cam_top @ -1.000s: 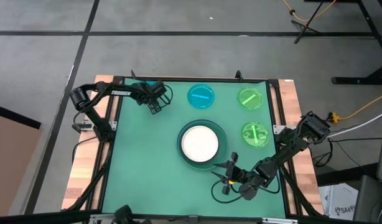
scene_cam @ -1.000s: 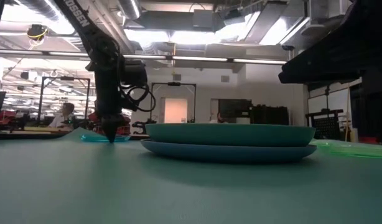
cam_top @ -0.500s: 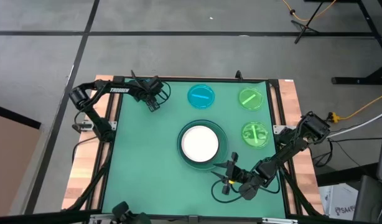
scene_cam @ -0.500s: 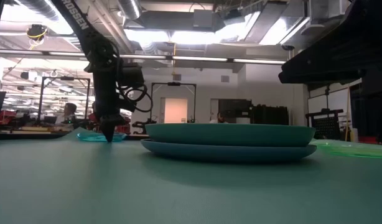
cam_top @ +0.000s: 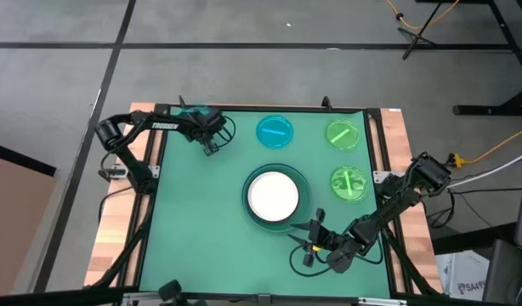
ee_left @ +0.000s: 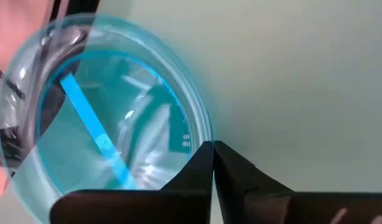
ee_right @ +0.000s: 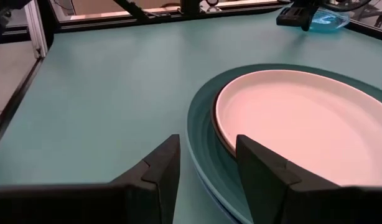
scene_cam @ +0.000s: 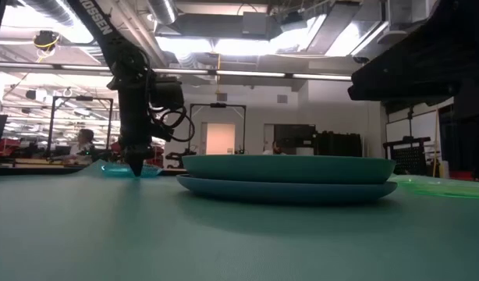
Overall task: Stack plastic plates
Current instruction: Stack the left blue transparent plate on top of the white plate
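A small translucent cyan plate [ee_left: 104,112] lies at the mat's far left corner [cam_top: 191,111]. My left gripper [ee_left: 213,148] stands over its rim, fingers pointing down and shut [scene_cam: 135,168]. In the middle sits a stack [scene_cam: 286,178]: a white plate [cam_top: 273,195] on a dark one, inside a teal plate [cam_top: 304,185] on a pale blue one. My right gripper [ee_right: 206,165] waits open just near-right of the stack [cam_top: 310,242], touching nothing. My left gripper has the cyan plate's rim [ee_left: 200,134] pinched between its two fingertips, one inside the rim and one outside. The fingers come from above, pointing down. In the low view the plate [scene_cam: 118,168] stays low on the mat beside the fingertips.
A second cyan plate [cam_top: 275,131] lies far centre on the green mat. Two small bright green plates [cam_top: 341,133] [cam_top: 348,183] lie at the right. A black frame [cam_top: 261,109] borders the mat. Bare mat lies at the near left.
My left gripper has shut on the cyan plate's rim and stayed in place. The plate has shifted slightly toward the far left corner and tipped for a moment. My right gripper has kept still.
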`<state>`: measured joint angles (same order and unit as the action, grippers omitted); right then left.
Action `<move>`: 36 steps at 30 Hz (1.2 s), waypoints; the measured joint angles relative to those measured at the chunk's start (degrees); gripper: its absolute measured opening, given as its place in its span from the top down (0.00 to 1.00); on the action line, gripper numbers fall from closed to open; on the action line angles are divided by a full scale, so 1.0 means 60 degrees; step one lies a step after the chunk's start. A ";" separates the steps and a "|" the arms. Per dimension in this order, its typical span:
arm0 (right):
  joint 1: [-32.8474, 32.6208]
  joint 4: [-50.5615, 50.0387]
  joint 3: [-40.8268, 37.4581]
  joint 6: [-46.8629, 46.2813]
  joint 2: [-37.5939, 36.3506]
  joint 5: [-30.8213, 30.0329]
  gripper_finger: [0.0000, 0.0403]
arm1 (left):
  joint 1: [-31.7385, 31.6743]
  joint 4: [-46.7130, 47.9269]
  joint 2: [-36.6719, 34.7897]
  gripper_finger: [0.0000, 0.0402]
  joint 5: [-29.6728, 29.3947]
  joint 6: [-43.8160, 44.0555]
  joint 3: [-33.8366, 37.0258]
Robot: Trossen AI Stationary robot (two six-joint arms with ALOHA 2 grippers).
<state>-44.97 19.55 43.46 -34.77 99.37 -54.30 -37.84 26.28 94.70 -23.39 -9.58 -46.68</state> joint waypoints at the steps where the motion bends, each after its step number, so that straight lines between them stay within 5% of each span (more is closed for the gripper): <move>1: 0.0000 0.0005 0.0000 -0.0094 0.0000 0.0019 0.63 | 0.0122 0.0033 0.0000 0.99 -0.0030 0.0002 0.0000; 11: 0.0000 0.0019 0.0000 -0.0479 0.0000 0.0670 0.63 | 0.1695 0.0521 -0.0272 1.00 -0.0406 0.0302 0.0000; 21: 0.0000 0.0269 0.0000 -0.0913 0.0000 0.1145 0.63 | 0.4405 0.1365 -0.1715 1.00 -0.0305 0.1376 -0.0011; 26: 0.0000 0.0310 0.0000 -0.0903 0.0000 0.1074 0.63 | 0.5991 0.1053 -0.2044 1.00 0.0467 0.1286 -0.0079; 36: 0.0000 0.0296 0.0000 -0.0612 0.0000 0.1268 0.63 | 0.8394 -0.0379 -0.2039 1.00 0.0069 0.1249 -0.0812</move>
<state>-44.97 21.33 43.46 -38.44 99.37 -46.70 12.52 24.01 82.46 -22.97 -2.09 -51.55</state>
